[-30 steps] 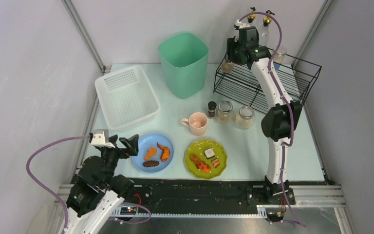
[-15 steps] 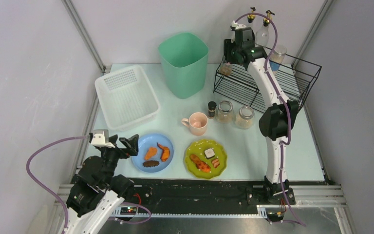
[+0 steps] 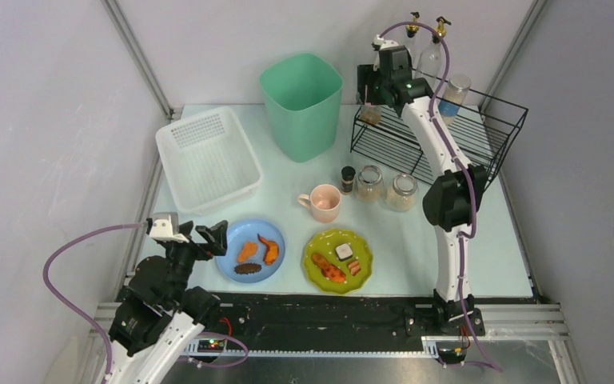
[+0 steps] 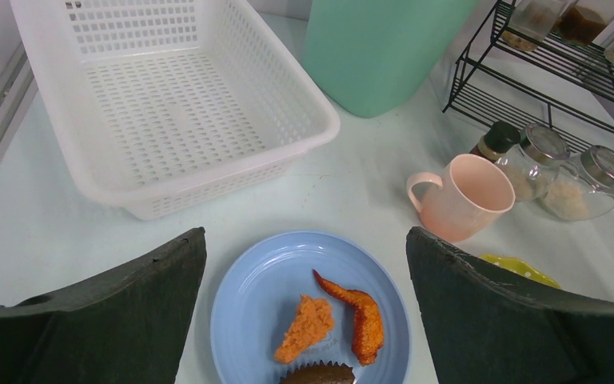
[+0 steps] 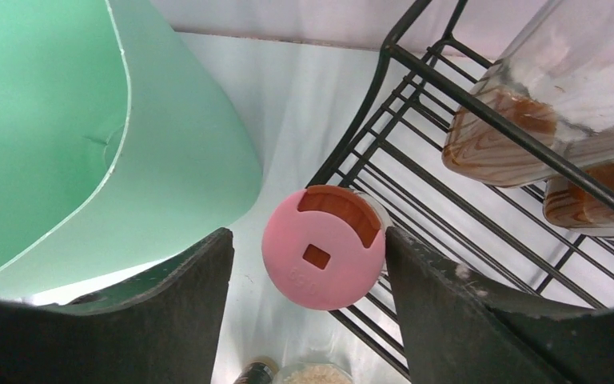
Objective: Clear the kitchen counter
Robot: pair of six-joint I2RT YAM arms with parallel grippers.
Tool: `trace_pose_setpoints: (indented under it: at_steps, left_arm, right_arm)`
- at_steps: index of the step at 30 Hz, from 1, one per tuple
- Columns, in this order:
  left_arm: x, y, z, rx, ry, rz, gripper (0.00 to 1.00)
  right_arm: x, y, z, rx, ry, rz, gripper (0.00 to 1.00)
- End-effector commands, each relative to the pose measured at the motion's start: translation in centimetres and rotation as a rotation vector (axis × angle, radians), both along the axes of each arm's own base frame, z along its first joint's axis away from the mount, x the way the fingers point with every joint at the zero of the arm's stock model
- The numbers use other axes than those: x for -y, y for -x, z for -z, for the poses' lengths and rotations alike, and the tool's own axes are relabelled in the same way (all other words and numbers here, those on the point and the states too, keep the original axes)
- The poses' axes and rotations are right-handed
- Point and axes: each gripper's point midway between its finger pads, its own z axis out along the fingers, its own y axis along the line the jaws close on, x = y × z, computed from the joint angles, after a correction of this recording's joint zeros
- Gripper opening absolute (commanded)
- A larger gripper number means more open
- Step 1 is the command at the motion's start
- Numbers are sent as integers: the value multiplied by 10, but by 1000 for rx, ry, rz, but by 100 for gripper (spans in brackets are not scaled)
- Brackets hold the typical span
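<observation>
Straddling a pink-lidded jar (image 5: 324,248) on the rack (image 3: 400,144), right fingers (image 5: 464,320) stood open, left fingers (image 4: 88,320) spread wide above the blue plate (image 4: 248,304), tabletop (image 3: 416,248) lay beneath, bearing rack and plate.

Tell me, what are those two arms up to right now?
Left gripper open, near blue plate. Right gripper open, straddling pink-lidded jar on wire rack. Kitchen counter uncleared: green plate, mug, jars. No obstruction seen.

Robot lab cell dressed as kitchen: bare panel walls (image 3: 40,120), metal-framed desk (image 3: 416,248), left arm (image 3: 164,292), right arm (image 3: 448,256) bolted to near rail (image 3: 328,316); blue plate (image 3: 230,240), spice jar (image 3: 348,179).
</observation>
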Motion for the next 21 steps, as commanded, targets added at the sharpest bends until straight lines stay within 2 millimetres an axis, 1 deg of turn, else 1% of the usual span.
trace_pose_setpoints:
  at_steps: [1, 2, 4, 5, 6, 7, 8, 9, 11, 12, 13, 14, 15, 16, 17, 18, 19, 20, 21]
  left_arm:
    - [-1, -3, -4, 16, 19, -18, 98]
    - [-1, -3, -3, 15, 18, -18, 98]
    - [-1, -3, -3, 15, 17, -16, 98]
    - [-1, -3, -4, 17, 18, -15, 98]
    - [-1, -3, -4, 17, 18, -14, 98]
    - [0, -3, -4, 17, 18, -13, 98]
    - [0, -3, -4, 17, 18, -12, 98]
    - [0, -3, -4, 17, 18, -13, 98]
    - [0, -3, -4, 18, 18, -10, 98]
    - [0, -3, -4, 18, 17, -9, 98]
    - [0, -3, -4, 16, 16, -9, 98]
    - [0, -3, -4, 17, 17, -7, 98]
    - [0, -2, -4, 16, 16, -7, 98]
    - [1, -3, -4, 16, 16, -6, 98]
    - [1, -2, -4, 18, 17, -6, 98]
    - [1, -2, -4, 19, 18, -5, 98]
    - [1, -2, -4, 19, 18, -5, 98]
    - [1, -2, -4, 18, 17, -5, 98]
    - [1, -2, -4, 18, 18, -5, 98]
  right_arm:
    - [-2, 3, -37, 90, -18, 1, 75]
    - [-1, 4, -39, 93, -17, 2, 78]
    - [4, 11, -54, 118, -16, 13, 82]
    - [6, 13, -52, 116, -7, 22, 85]
    - [9, 17, -66, 146, -11, 29, 86]
    - [13, 20, -60, 137, 2, 40, 89]
    - [16, 25, -75, 171, -6, 47, 90]
    - [19, 29, -69, 159, 7, 56, 91]
    - [25, 40, -76, 177, 9, 67, 94]
    - [28, 48, -79, 185, 13, 72, 94]
    - [31, 57, -90, 207, 11, 75, 95]
    - [32, 62, -81, 194, 28, 76, 95]
    - [32, 67, -81, 195, 33, 76, 95]
    - [33, 77, -80, 197, 41, 71, 95]
    - [34, 87, -90, 217, 36, 66, 95]
    - [30, 94, -76, 193, 50, 51, 95]
    - [30, 105, -86, 213, 43, 45, 94]
    - [25, 112, -72, 191, 52, 28, 94]
    - [20, 123, -80, 214, 39, 11, 94]
